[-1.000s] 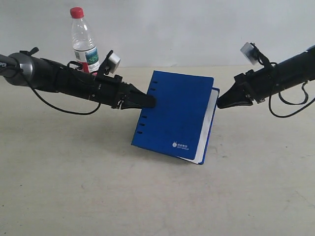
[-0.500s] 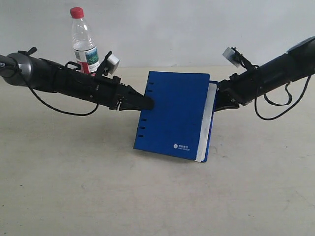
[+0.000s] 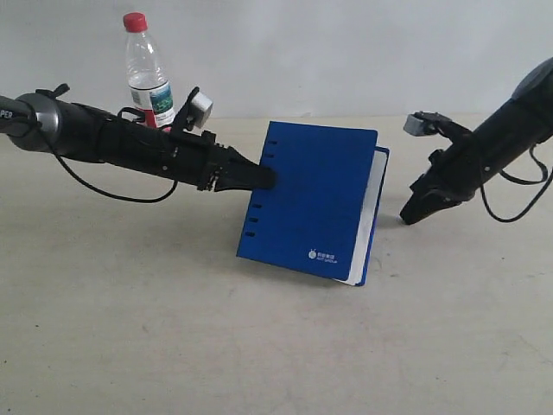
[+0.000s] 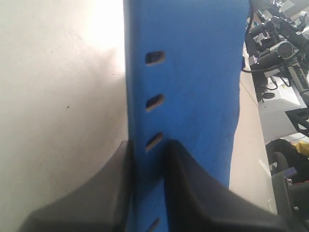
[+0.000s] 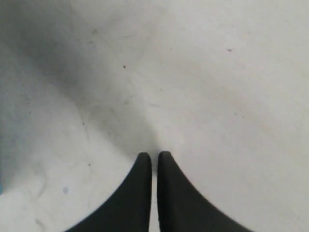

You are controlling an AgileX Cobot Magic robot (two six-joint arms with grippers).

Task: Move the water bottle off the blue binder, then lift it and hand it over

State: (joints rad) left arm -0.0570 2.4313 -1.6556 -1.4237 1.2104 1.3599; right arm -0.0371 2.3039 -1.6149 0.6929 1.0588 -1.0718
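The blue binder hangs tilted above the table, white pages showing along its right edge. My left gripper is shut on its slotted spine edge; in the left wrist view the spine runs between the two black fingers. The water bottle, clear with a red cap, stands upright at the back left behind the left arm, off the binder. My right gripper points down at the table right of the binder, shut on nothing, a short gap from the pages.
The beige table stretches toward the front. A white wall rises behind it. In the left wrist view, dark equipment and cables lie beyond the table's edge.
My right gripper has drawn back from the binder's page edge and dropped toward the table. The binder has shifted slightly in the left gripper's hold. The bottle has not moved.
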